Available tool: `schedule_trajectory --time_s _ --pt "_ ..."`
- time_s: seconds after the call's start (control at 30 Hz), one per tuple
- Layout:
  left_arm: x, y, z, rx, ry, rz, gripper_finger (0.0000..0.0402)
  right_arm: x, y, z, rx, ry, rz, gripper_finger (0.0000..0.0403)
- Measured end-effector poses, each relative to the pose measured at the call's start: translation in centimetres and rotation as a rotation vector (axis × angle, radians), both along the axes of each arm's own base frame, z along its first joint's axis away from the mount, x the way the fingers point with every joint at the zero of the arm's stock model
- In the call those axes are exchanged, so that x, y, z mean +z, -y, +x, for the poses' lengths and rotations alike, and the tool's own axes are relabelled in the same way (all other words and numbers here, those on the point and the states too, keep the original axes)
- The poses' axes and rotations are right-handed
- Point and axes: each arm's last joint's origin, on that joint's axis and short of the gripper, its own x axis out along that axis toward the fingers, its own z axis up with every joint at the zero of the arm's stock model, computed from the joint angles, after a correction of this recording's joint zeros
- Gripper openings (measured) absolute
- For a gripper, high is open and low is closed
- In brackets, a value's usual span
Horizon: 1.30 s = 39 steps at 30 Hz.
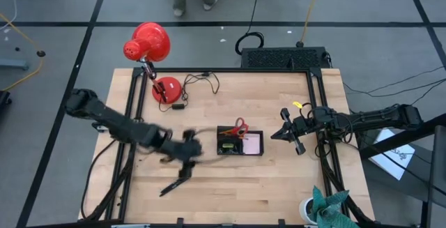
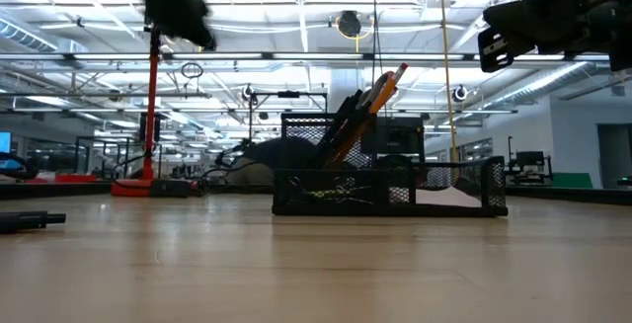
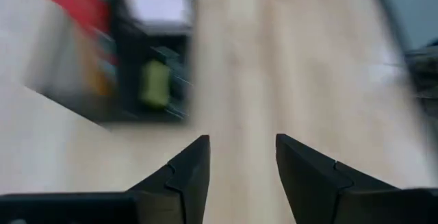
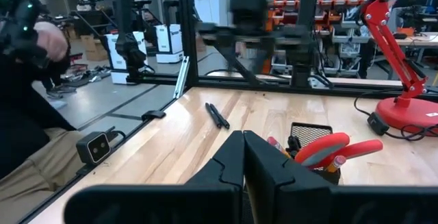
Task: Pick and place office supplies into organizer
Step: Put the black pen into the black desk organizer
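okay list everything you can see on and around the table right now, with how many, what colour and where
organizer: one, black mesh, table middle
scissors: one pair, red handles, standing in the organizer
pencils: orange, count unclear, in the organizer
sticky-note pad: one, pink, in the organizer's right compartment
pens: two, black, on the table in front of the left arm
desk lamp: one, red, far left corner
black box: one, behind the table
people: two, one seated beside the table, one standing behind it
left gripper: open, empty, above the table left of the organizer
right gripper: shut, empty, right of the organizer
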Motion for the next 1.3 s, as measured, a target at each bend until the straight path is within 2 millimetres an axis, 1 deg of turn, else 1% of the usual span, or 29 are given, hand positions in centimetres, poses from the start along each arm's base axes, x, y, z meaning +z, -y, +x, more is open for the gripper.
schedule_trajectory --time_s 0.03,0.1,0.17,0.3,0.37,0.43,0.6,0.7,0.9,1.07,1.3 --pt "-0.2 1.3 -0.5 0.011 -0.024 -0.043 0.0167 0.0 0.0 0.0 -0.001 0.001 0.000 0.0000" --pt "-1.4 3.6 -1.0 0.029 -0.085 -0.103 0.0161 0.0 0.0 0.0 0.000 0.003 0.001 0.0000" --pt "-3.0 5.4 -1.9 0.053 -0.175 -0.096 0.0153 0.1 0.0 0.0 0.000 0.008 0.011 0.0000" --pt "-6.1 7.7 -2.9 0.161 -0.278 -0.024 0.0139 0.1 0.0 0.1 -0.001 0.012 0.021 0.0000" --pt "-7.9 8.1 -3.4 0.192 -0.355 0.030 0.0135 0.1 0.0 0.1 0.000 0.009 0.021 0.0000" --pt "-9.0 8.6 -3.1 0.212 -0.373 0.022 0.0132 0.1 0.0 0.1 -0.001 0.005 0.021 0.0000" --pt "-10.1 8.9 -2.9 0.248 -0.408 0.010 0.0132 0.0 0.0 0.2 -0.001 -0.001 0.021 0.0000" --pt "-10.1 8.7 -2.9 0.252 -0.413 0.019 0.0131 -0.1 0.0 0.2 -0.002 -0.005 0.020 0.0000" --pt "-10.0 8.0 -2.9 0.250 -0.413 0.090 0.0131 -0.1 0.0 0.2 -0.002 -0.005 0.018 0.0000" --pt "-10.2 7.0 -3.2 0.337 -0.482 0.109 0.0131 -0.1 0.0 0.2 -0.003 -0.006 0.018 0.0000" --pt "-10.2 7.6 -3.2 0.348 -0.464 0.071 0.0131 -0.1 0.0 0.2 -0.002 -0.007 0.019 0.0000"
